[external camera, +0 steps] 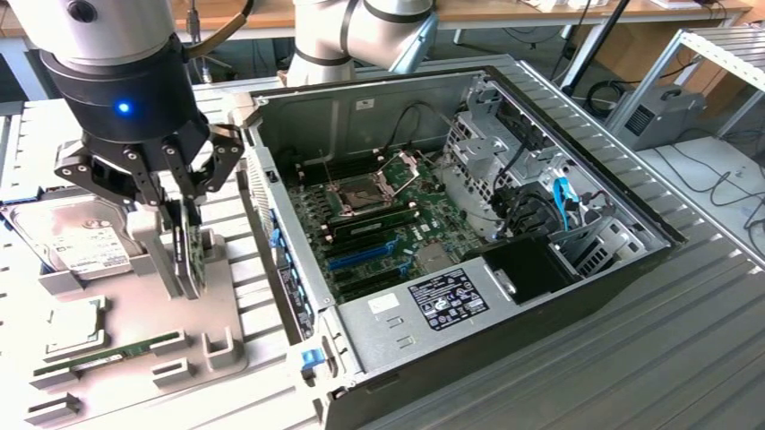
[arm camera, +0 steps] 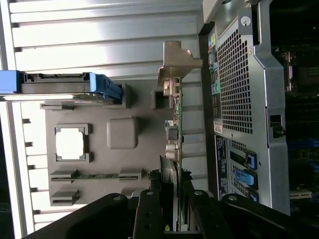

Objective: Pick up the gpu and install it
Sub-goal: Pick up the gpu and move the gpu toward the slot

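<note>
Looks like a robotics lab or workshop, no question. Going by the robot arm [external camera: 120,81] hanging over a slatted aluminium bench [external camera: 669,358], an opened-up PC case [external camera: 347,116] lying on it, a grey parts jig [external camera: 227,345] beside that, plus wooden desks [external camera: 502,12], loose cables [external camera: 717,184] and a grey equipment box [external camera: 657,112] out back.

Upright gpu [external camera: 192,262] clamped between fingers [external camera: 176,202] at grey holder tray [external camera: 221,351], beside open computer case [external camera: 358,112].

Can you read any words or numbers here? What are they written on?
No text here is readable.
White label on the silver hard drive: too small to read.
Black label inside the open black computer case: too small to read.
Small white sticker beside it: blurred.
</note>
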### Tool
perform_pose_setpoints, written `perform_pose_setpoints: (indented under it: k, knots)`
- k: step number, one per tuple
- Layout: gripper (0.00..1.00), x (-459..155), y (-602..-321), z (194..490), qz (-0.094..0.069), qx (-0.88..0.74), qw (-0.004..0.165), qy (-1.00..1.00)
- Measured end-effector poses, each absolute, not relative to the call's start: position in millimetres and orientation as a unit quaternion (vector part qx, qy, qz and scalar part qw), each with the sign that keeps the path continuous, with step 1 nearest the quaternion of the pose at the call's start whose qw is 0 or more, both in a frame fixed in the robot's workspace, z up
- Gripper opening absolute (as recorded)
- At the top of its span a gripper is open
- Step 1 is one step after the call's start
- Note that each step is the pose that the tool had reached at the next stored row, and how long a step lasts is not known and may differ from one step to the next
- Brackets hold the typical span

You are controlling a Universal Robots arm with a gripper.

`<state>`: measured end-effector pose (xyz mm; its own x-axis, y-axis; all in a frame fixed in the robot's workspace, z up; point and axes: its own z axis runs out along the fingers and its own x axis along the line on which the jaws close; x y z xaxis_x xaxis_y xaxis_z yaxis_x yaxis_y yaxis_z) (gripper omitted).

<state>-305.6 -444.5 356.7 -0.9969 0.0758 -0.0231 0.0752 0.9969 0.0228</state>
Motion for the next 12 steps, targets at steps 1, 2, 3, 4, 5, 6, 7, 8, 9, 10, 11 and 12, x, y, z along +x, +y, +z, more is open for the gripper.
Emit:
perform_pose_setpoints:
  k: [1,2,3,4,5,6,7,8,9,10,11,12]
  knots:
    - [0.26,-305.6,-444.5,357.0,0.011,0.038,0.012,0.999]
    - [0.26,-305.6,-444.5,357.2,0.011,0.038,0.012,0.999]
    - [0.26,-305.6,-444.5,357.5,0.011,0.038,0.012,0.999]
    - [0.26,-305.6,-444.5,357.8,0.011,0.038,0.012,0.999]
    - [0.26,-305.6,-444.5,358.1,0.011,0.038,0.012,0.999]
    - [0.26,-305.6,-444.5,358.4,0.011,0.038,0.012,0.999]
    - [0.26,-305.6,-444.5,358.7,0.011,0.038,0.012,0.999]
    - [0.26,-305.6,-444.5,358.9,0.011,0.038,0.012,0.999]
    - [0.26,-305.6,-444.5,359.2,0.011,0.038,0.012,0.999]
    - [0.26,-305.6,-444.5,359.6,0.011,0.038,0.012,0.999]
    - [0.26,-305.6,-444.5,360.1,0.011,0.038,0.012,0.999]
    - [0.26,-305.6,-444.5,363.4,0.011,0.038,0.012,0.999]
